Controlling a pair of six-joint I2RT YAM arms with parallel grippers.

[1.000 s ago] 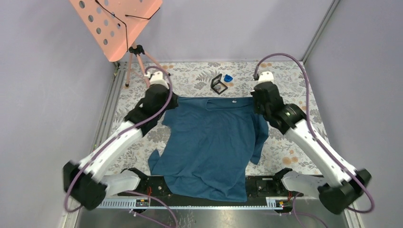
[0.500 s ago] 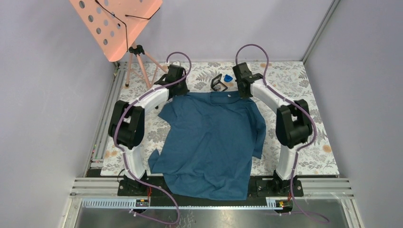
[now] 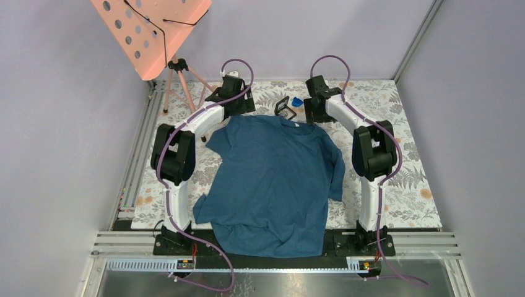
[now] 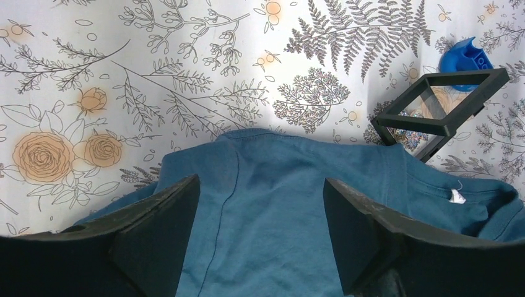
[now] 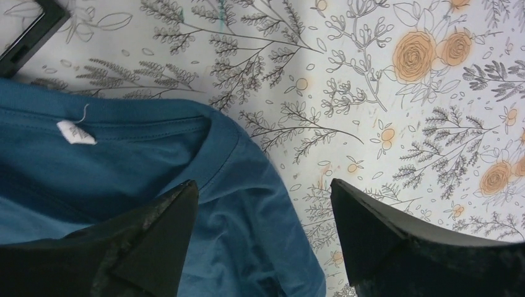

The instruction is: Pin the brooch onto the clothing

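The clothing [image 3: 275, 179], a dark teal T-shirt, lies flat on the flowered cloth with its round neck [image 3: 292, 123] at the far side. My left gripper [image 3: 238, 106] hangs open just over the shirt's left shoulder [image 4: 272, 204], nothing between its fingers [image 4: 167, 216]. My right gripper [image 3: 314, 111] stands open over the right shoulder beside the collar [image 5: 216, 161], also holding nothing. A white label [image 5: 75, 132] shows inside the neck. I cannot make out the brooch in any view.
A black square case [image 3: 283, 108] [image 4: 442, 99] stands tilted just beyond the collar, a small blue object [image 3: 297, 101] [image 4: 464, 57] behind it. An orange perforated music stand [image 3: 151, 31] on a tripod rises at the far left. Walls close in the table.
Both arms reached toward the far edge, drawing the shirt's shoulders with them, and the shirt now lies flatter. Both grippers, shut on the shoulders earlier, have opened and let go.
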